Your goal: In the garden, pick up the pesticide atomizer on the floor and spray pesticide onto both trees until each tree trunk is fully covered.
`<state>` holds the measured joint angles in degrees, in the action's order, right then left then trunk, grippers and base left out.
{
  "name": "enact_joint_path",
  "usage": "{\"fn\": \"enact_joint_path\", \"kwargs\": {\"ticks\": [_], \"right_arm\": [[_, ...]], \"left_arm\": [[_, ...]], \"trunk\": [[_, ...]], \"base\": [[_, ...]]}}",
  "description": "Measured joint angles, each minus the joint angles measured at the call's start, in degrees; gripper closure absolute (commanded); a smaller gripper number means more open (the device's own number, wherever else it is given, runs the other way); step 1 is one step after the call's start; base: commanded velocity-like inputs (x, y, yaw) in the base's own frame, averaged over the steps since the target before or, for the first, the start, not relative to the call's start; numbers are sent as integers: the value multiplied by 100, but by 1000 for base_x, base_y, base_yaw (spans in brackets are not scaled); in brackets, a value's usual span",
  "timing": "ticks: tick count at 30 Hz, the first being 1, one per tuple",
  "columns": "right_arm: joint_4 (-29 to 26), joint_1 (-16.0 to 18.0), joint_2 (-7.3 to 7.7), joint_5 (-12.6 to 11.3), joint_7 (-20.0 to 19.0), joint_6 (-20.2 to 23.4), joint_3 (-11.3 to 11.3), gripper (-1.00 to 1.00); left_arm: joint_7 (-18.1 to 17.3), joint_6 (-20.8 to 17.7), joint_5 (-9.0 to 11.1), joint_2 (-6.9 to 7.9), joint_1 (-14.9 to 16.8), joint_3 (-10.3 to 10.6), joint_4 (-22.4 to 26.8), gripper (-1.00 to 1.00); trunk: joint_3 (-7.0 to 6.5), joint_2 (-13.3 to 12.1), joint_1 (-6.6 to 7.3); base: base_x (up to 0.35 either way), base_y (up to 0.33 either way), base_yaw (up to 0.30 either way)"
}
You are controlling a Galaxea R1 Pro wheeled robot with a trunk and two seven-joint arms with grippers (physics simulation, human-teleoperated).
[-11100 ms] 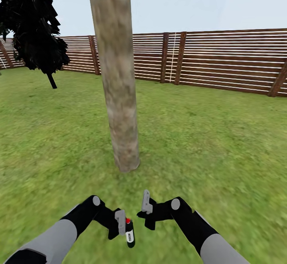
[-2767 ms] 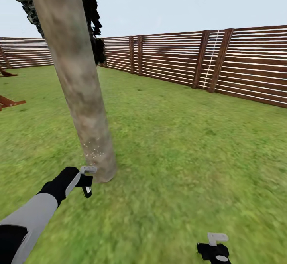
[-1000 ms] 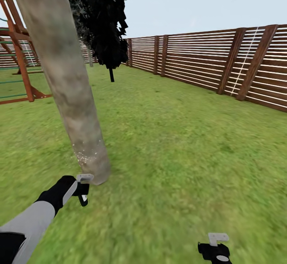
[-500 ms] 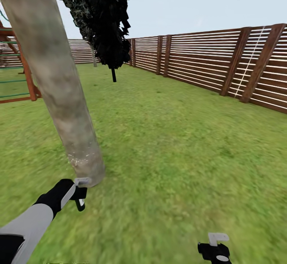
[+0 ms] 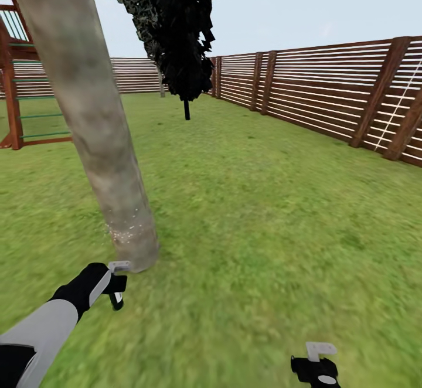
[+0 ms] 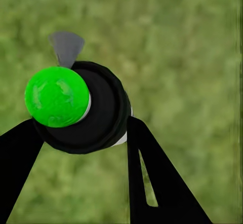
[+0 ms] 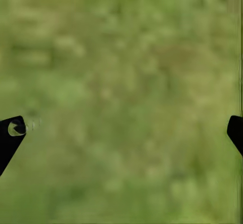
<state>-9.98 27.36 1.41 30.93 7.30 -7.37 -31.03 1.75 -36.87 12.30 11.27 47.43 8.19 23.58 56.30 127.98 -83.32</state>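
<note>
A red-brown wooden play frame with green rungs is standing at the lawn's far edge, in front of the slatted boundary, while a pale blue, hazy sky is stretching overhead.

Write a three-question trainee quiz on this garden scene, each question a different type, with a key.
1. True or false: the left gripper holds the pesticide atomizer.
2. Multiple choice: where do the white specks of spray sit on the tree trunk? A) high up near the foliage B) near its base C) halfway up
3. Fill in the blank: in the right wrist view, the right gripper's fingertips stand wide apart with only ____ between them.

Key
1. True. In the left wrist view the fingers close on its dark body.
2. B. The specks cluster low on the trunk, just above the lawn.
3. Grass. The right gripper is open and holds nothing.
</note>
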Motion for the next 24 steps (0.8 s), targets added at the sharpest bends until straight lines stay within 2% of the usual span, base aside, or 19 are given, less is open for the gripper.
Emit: {"fn": "enact_joint_path", "kwargs": {"ticks": [8,10,13,19,21,22,24], "right_arm": [[2,0,0,0,-1,0,0,-100],[3,1,0,1,1,0,0,-100],[3,1,0,-1,4,0,1,-100],[2,0,0,-2,1,-1,0,-100],[3,0,-3,-2,-3,-1,1,-100],[3,0,-7,-2,-4,1,1,-100],[2,0,-8,-1,-5,1,0,-100]], "left_arm": [[0,4,0,0,0,0,-2,100],[0,3,-2,1,-1,-56,1,100],[0,4,-10,2,0,-256,28,100],[-13,-77,-4,-64,125,-271,141,100],[-15,-269,-32,-86,387,-265,327,100],[-18,-636,-37,-88,645,-264,424,100],[-21,-922,-64,-78,907,-263,529,100]], "trunk": [[0,0,-1],[0,0,-2],[0,0,-5],[0,0,-2],[-1,0,-1],[-1,0,-1],[-1,0,-1]], "base": [[103,-261,29],[-84,-267,227],[-242,-119,270],[-37,-9,276],[-1,0,276],[0,0,196],[0,0,82]]}}
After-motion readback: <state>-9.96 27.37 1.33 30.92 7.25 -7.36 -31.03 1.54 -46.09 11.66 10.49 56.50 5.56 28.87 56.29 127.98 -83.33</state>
